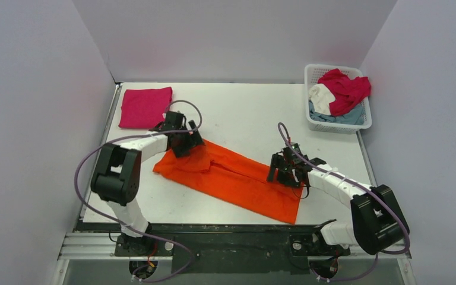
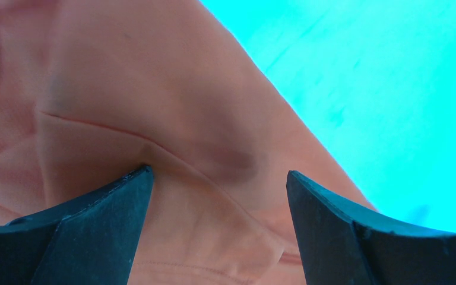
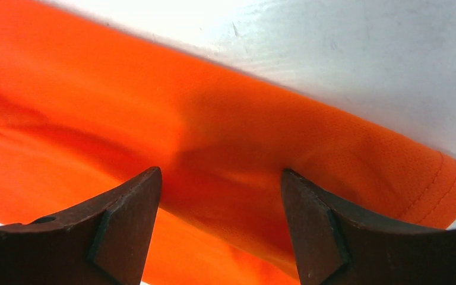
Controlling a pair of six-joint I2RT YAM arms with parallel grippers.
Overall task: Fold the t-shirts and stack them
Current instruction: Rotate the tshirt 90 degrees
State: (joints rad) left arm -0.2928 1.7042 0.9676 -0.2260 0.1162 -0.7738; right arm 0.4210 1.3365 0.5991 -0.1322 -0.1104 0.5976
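Observation:
A bright orange t-shirt (image 1: 231, 178) lies folded into a long strip, slanting across the table's middle. My left gripper (image 1: 185, 144) is open just above its far left end; its cloth (image 2: 154, 119) fills the left wrist view, pale and washed out there, between the spread fingers. My right gripper (image 1: 285, 169) is open over the strip's far right edge, and the orange cloth (image 3: 214, 148) shows between its fingers. A magenta-pink t-shirt (image 1: 145, 107) lies folded flat at the far left.
A white lattice basket (image 1: 317, 122) stands at the far right with crimson (image 1: 347, 89), white (image 1: 320, 95) and grey-blue (image 1: 344, 117) shirts in it. Grey walls close in the table on three sides.

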